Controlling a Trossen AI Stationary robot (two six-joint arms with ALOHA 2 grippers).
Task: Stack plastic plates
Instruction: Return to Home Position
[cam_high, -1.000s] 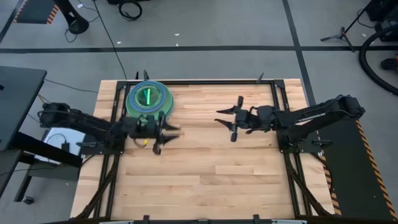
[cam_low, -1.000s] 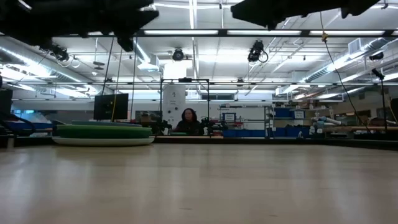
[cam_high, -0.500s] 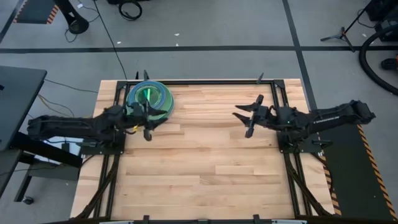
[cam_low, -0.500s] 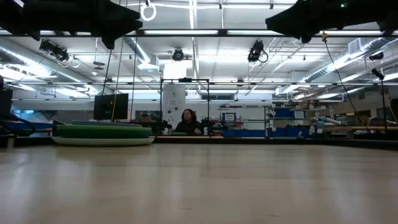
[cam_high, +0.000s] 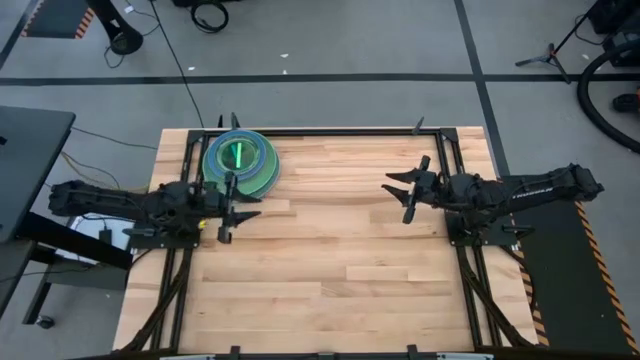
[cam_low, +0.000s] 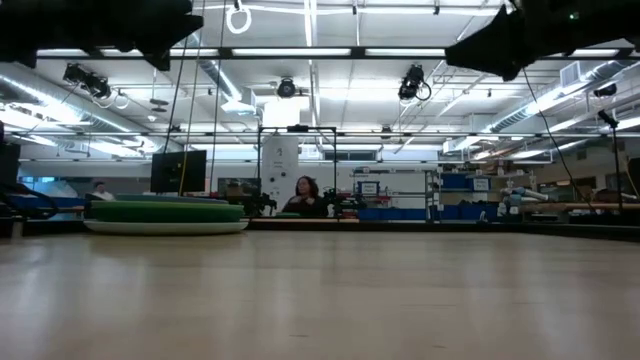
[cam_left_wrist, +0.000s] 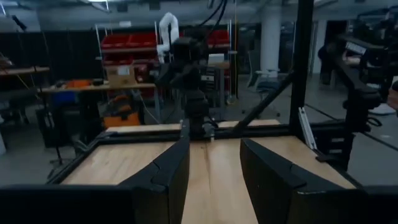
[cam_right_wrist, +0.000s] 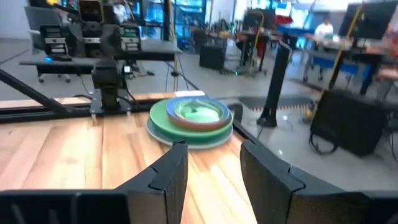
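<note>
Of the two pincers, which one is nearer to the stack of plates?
The left pincer: it hangs just beside the stack of plates, while the right pincer is far across the table.

A pale wooden table fills the middle of the high view, edged by a black metal frame, with grey floor around it. From the table's centre, a dark desk sits at nine o'clock, a coiled cable at eleven and a tripod at two. In the low view a person sits far behind the table, with a dark monitor at their nine o'clock.
</note>
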